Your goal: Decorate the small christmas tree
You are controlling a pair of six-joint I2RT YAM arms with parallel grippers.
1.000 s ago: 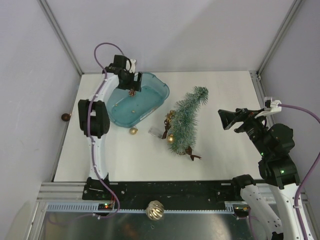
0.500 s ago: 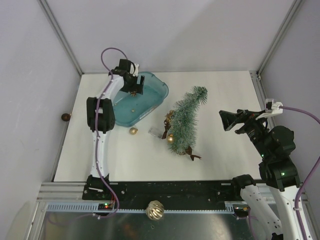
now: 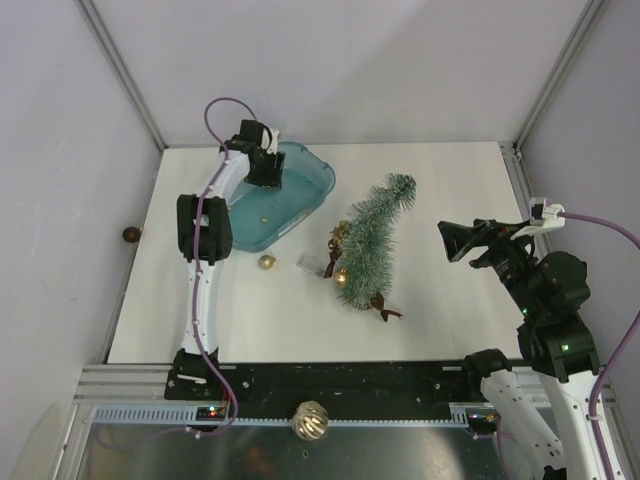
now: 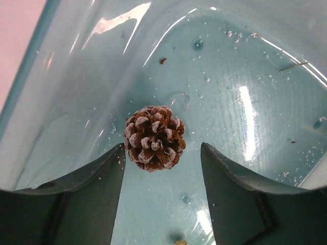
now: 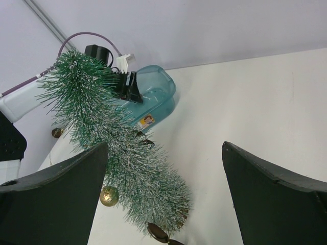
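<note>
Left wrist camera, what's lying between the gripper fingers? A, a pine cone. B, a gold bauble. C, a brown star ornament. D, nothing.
A: a frosted pine cone lies on the floor of the teal tub, between the open fingers of the left gripper.

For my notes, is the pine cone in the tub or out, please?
In: the cone lies on the tub floor, walls rising around it.

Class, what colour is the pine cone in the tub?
Pine cone: brown, white-tipped scales; best in left wrist view.

No readable text or labels
</note>
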